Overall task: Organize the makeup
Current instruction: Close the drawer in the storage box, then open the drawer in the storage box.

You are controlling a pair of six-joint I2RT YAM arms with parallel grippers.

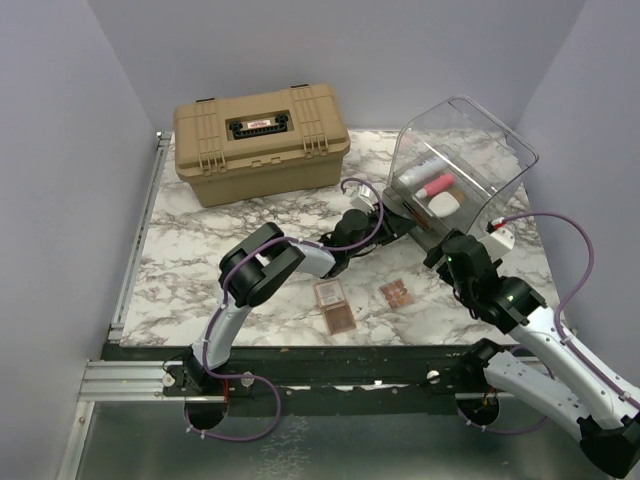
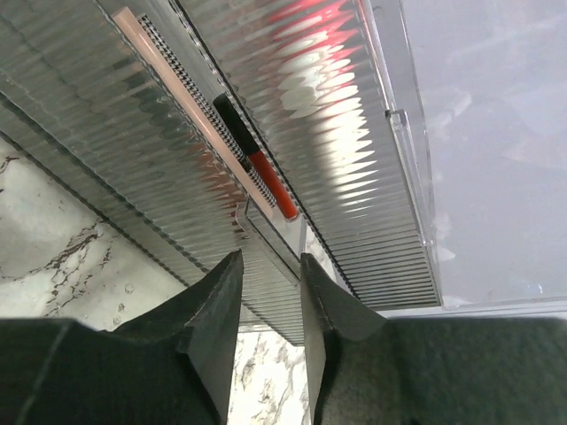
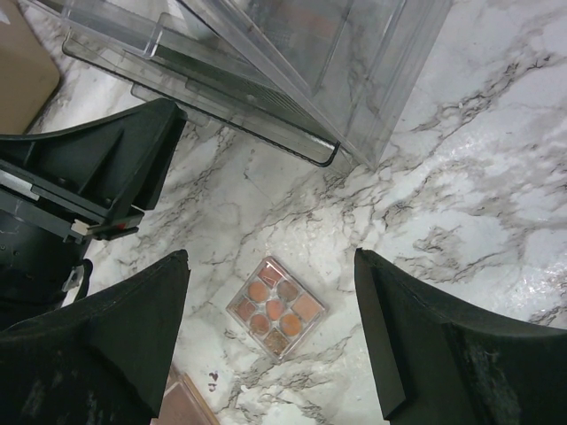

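Ribbed plastic drawer (image 2: 133, 150) holds the pencil (image 2: 257, 164), so our left gripper (image 2: 270, 261) sits narrowly parted at its front, right gripper (image 3: 270, 257) wide above a palette (image 3: 275, 307).

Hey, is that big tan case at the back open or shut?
Shut. In the top view the tan case has its lid flat on its base; none of its inside shows.

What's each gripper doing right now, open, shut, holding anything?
Left gripper: slightly open by the drawer, holding nothing.
Right gripper: wide open above the eyeshadow palette, empty.
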